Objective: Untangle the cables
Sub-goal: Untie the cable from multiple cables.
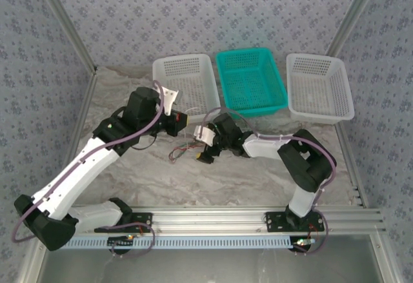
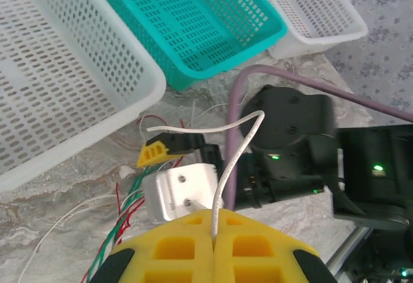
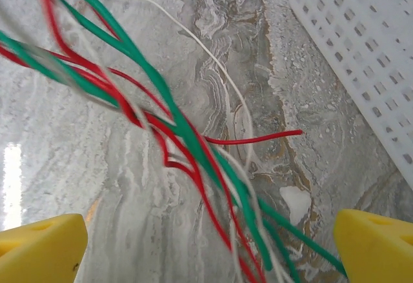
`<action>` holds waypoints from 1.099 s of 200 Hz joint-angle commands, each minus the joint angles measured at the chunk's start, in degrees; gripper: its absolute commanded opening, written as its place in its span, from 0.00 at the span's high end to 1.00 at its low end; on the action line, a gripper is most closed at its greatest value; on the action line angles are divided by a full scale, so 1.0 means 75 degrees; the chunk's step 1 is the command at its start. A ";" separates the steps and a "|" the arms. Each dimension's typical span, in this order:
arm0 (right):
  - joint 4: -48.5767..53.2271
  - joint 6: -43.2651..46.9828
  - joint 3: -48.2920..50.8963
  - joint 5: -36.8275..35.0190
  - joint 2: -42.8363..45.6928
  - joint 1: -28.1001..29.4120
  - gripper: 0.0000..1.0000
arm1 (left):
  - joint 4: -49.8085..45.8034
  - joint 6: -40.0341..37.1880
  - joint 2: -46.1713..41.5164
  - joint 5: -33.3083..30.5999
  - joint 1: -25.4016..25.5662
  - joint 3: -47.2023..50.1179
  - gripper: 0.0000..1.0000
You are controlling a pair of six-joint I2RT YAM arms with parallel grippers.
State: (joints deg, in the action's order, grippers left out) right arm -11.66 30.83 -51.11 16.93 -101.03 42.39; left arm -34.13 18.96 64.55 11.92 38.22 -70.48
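The left gripper (image 2: 213, 224) has its yellow fingers (image 2: 258, 247) pressed tight together, pinching one white cable (image 2: 227, 167) in the seam between them. From the pinch the cable rises ahead of the fingers, bends over at the top and runs off to the left, where its end hangs in the air. The other cables (image 2: 122, 222), red, green and whitish, lie low to the left of these fingers on the table (image 2: 58, 193).

The right gripper (image 3: 206, 247) is spread wide, its fingers (image 3: 39, 251) far apart at the two lower corners of the wrist view. The bundle slants down from ahead on the left and passes through the gap, nearer the right finger than the left. It is well clear of the left finger. One green strand runs close by the right finger, and I cannot tell whether it touches. A red end (image 3: 284, 135) sticks out ahead of the right finger, and a basket (image 3: 361, 51) stands beyond it.

From above, the loose strands lie on the table just left of the right gripper's tips and just in front of the left gripper's.
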 commanded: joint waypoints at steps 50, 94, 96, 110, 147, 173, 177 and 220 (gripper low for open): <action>0.0057 0.0037 -0.0916 0.0003 -0.0854 0.0127 0.56 | 0.0005 -0.0310 -0.0972 -0.0152 -0.0062 -0.0165 1.00; 0.0637 -0.0753 -0.0642 -0.0336 -0.0444 -0.0098 1.00 | -0.0273 0.0237 -0.2307 -0.2412 -0.0335 -0.0448 1.00; 0.0716 -0.0834 -0.0665 -0.0300 -0.0426 -0.0136 1.00 | -0.0282 0.0243 -0.2359 -0.2510 -0.0352 -0.0479 1.00; 0.1014 -0.1571 -0.0650 -0.0175 -0.0277 -0.0306 1.00 | -0.0350 0.0249 -0.2730 -0.3120 -0.0458 -0.0620 1.00; 0.1134 -0.3219 -0.0184 0.0569 0.0158 -0.0809 1.00 | -0.1073 0.0057 -0.2948 -0.4923 -0.0579 -0.1247 1.00; 0.1556 -0.3849 -0.0047 0.0484 0.0108 -0.1119 0.99 | -0.1223 -0.0366 -0.2925 -0.5837 -0.0608 -0.1607 1.00; 0.1613 -0.3908 -0.0024 0.0438 0.0065 -0.1155 0.98 | -0.1216 -0.0459 -0.2923 -0.5941 -0.0623 -0.1653 1.00; 0.2077 -0.4218 0.0189 0.0057 0.0019 -0.1318 0.95 | -0.1219 -0.1168 -0.2146 -0.6113 -0.0792 -0.2558 1.00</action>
State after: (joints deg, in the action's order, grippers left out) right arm -6.13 3.33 -52.21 23.49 -98.83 34.37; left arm -47.42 14.92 46.57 -27.20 34.00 -82.65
